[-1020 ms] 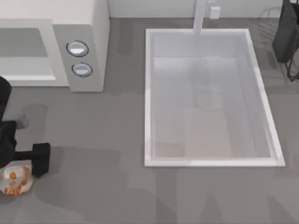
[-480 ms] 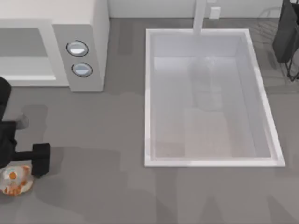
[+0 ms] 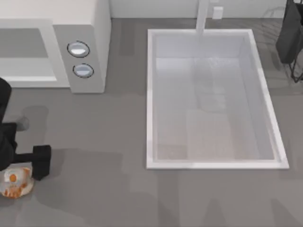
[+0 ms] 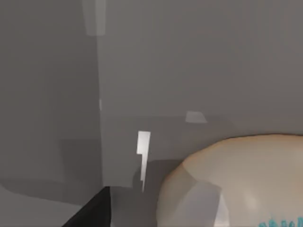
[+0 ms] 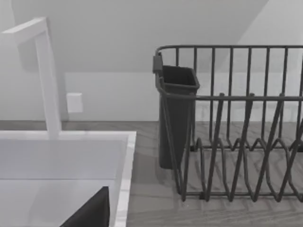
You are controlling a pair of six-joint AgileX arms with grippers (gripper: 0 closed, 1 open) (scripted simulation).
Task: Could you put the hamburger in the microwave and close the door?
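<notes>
My left gripper [image 3: 21, 172] has its fingers open at the hamburger [image 3: 16, 182] at the worktop's front left corner; the microwave [image 3: 57, 42] stands unloaded and its door is yet to be closed.

No legible text or labels

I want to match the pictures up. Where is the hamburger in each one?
Top view: hamburger at the far left, near edge, beside the left gripper.
Left wrist view: the big tan bun, very close.
Right wrist view: not in it.
Shared landmark: the grey table.
</notes>
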